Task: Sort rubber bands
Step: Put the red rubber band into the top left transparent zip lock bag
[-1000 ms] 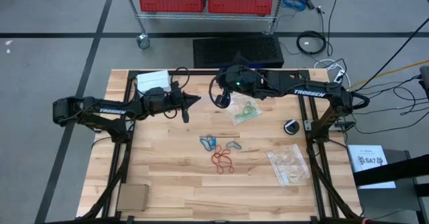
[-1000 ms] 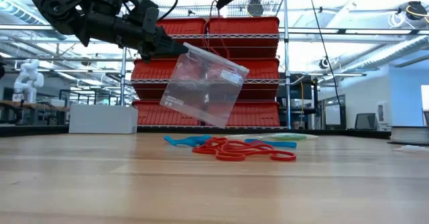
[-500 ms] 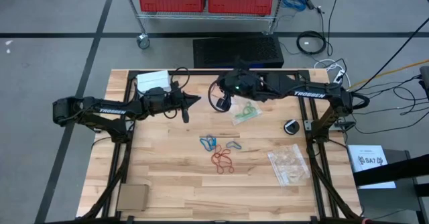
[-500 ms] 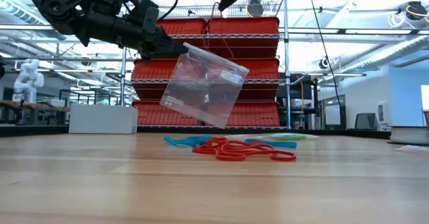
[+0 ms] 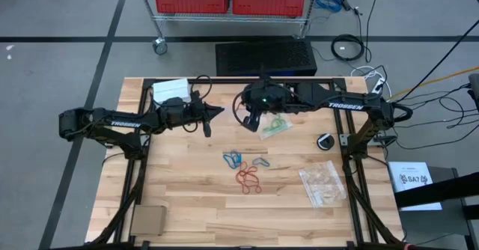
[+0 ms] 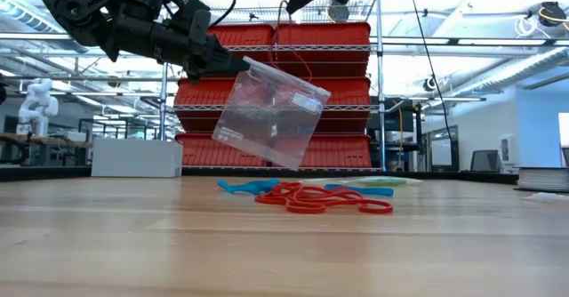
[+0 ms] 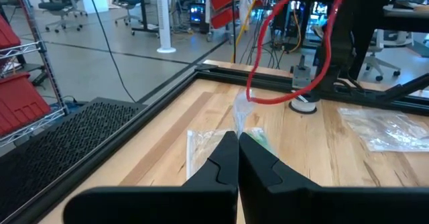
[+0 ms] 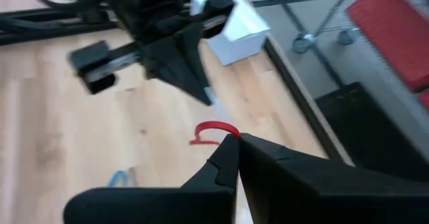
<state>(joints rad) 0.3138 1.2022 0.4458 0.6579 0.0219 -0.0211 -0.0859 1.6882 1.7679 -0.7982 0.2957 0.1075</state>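
Two arms meet near the top centre of the counter (image 5: pixel 187 197) in the high view. At left of centre, the left gripper (image 5: pixel 218 111) has its jaws shut on the corner of a clear bag (image 6: pixel 271 112); in the low view that bag hangs tilted above the counter, at the middle of the frame, with the pinched corner uppermost at its left. Just right of it in the high view, the right gripper (image 5: pixel 252 120) has its jaws closed on a red band (image 7: pixel 295 56), which hangs as a long thin loop below them; the left wrist view shows this loop at upper centre, dangling over the counter beyond the left jaws, and the right wrist view shows a short red arc of it (image 8: pixel 213 131) at the tips of the right jaws. More bands lie loose at the centre of the counter: in the high view a blue cluster (image 5: pixel 233 159), a pale one (image 5: pixel 260 161) just to its right, and a red heap (image 5: pixel 248 179) below them; in the low view the red ones (image 6: pixel 320 199) lie in front of the blue. A second bag (image 5: pixel 275 125) holding green bands lies flat just below the right gripper, and a third bag (image 5: pixel 322 184) lies at the lower right of the counter. A white box (image 5: pixel 169 90) sits at the counter's upper left.
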